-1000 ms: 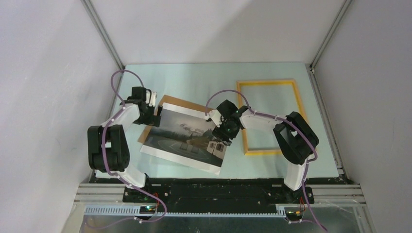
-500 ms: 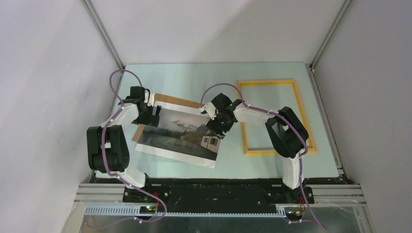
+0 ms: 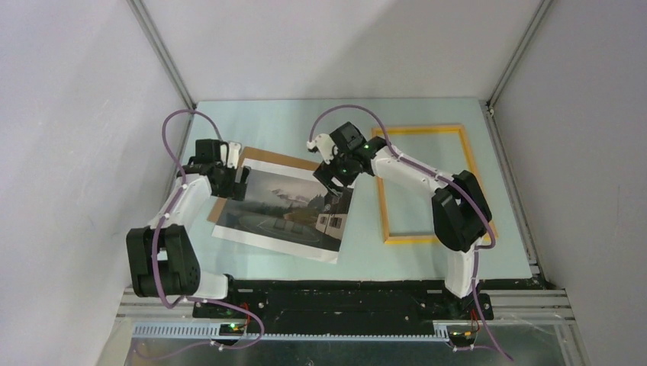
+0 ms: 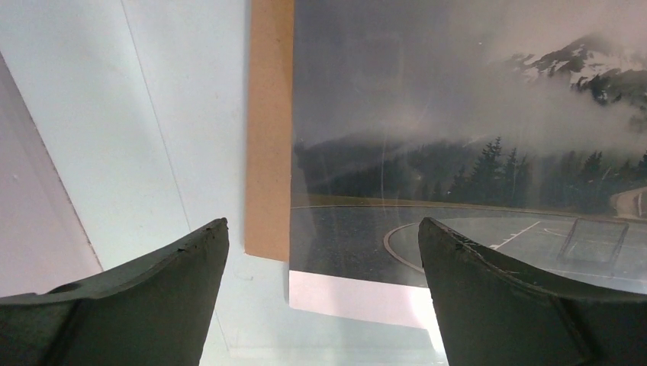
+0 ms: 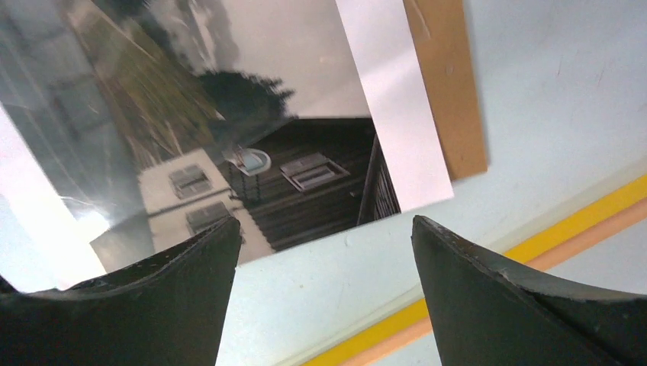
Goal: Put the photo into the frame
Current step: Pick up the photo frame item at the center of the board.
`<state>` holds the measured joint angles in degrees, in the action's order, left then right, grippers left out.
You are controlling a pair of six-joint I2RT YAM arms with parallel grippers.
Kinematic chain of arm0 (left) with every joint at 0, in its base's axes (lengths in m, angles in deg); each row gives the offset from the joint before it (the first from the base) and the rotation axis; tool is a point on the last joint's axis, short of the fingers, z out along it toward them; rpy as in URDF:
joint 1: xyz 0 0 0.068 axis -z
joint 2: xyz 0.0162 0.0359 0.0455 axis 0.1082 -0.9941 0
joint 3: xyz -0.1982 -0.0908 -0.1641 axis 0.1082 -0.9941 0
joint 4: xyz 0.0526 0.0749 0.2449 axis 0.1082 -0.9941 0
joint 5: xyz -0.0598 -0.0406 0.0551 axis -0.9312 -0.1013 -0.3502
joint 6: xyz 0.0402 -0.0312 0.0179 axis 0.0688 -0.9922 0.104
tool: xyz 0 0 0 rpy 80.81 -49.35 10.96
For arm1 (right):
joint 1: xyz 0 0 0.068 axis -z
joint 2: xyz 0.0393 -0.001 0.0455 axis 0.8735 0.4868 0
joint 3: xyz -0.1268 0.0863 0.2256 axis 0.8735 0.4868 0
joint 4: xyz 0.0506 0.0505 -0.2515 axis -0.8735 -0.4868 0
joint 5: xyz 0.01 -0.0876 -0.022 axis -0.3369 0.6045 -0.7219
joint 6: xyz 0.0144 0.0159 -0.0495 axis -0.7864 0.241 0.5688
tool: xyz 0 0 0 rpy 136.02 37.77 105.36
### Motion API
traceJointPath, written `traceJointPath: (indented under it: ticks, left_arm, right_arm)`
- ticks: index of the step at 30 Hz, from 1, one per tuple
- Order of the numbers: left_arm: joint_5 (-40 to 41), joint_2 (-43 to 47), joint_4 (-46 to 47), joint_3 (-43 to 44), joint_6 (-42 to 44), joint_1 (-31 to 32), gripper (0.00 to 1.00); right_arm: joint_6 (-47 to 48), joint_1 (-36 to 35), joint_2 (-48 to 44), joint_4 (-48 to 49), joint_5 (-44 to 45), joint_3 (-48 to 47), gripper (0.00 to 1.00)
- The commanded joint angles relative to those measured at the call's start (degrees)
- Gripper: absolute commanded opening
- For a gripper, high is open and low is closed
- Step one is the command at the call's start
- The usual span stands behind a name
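The right gripper (image 5: 324, 223) has its jaws spread wide with nothing between them. Its wrist camera looks down past both dark fingers (image 5: 152, 297) at a corner of the photo (image 5: 191, 114), where the white house and one white border show. Just beyond that border, a strip of the brown backing board (image 5: 446, 84) sticks out from under the print. Farther out on the same side runs a yellow rail of the frame (image 5: 580, 221), apart from both the board and the print. From above, this gripper (image 3: 332, 191) hangs over the photo's (image 3: 286, 213) far right corner. The frame (image 3: 384, 206) lies flat on the table (image 3: 305, 122) to its right, near the photo but not touching it.

The left gripper (image 4: 322, 229) is also wide open and holds nothing. Its wrist view shows the photo's (image 4: 458, 152) left edge and a white border running between the fingers, with a band of the board (image 4: 268, 137) just left of the print. One finger is over bare table and the other over the print. Neither finger touches the surface. From above, this gripper (image 3: 243, 177) sits at the photo's far left corner, over the board (image 3: 278, 160).
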<state>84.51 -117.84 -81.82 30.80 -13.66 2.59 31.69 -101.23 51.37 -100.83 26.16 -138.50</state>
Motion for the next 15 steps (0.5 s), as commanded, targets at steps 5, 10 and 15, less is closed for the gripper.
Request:
traceJointPath:
  ticks: [5,10,15]
  left_arm:
    - [-2.69,-7.20,-0.73,5.93,-4.00,-4.15,0.98]
    - [-4.02,-10.71,-1.75,8.83,-5.57,-5.40,0.98]
    - [-3.69,-14.25,-2.46,10.49,-6.55,-6.70,0.98]
  right_arm:
    - [-2.29,-2.90,3.13,0.36,-3.91,-6.80,0.85]
    - [-5.24,-3.67,6.50,0.96,-7.24,-8.61,0.84]
    - [-6.00,-4.45,9.10,-0.33,-9.66,-10.02,0.84]
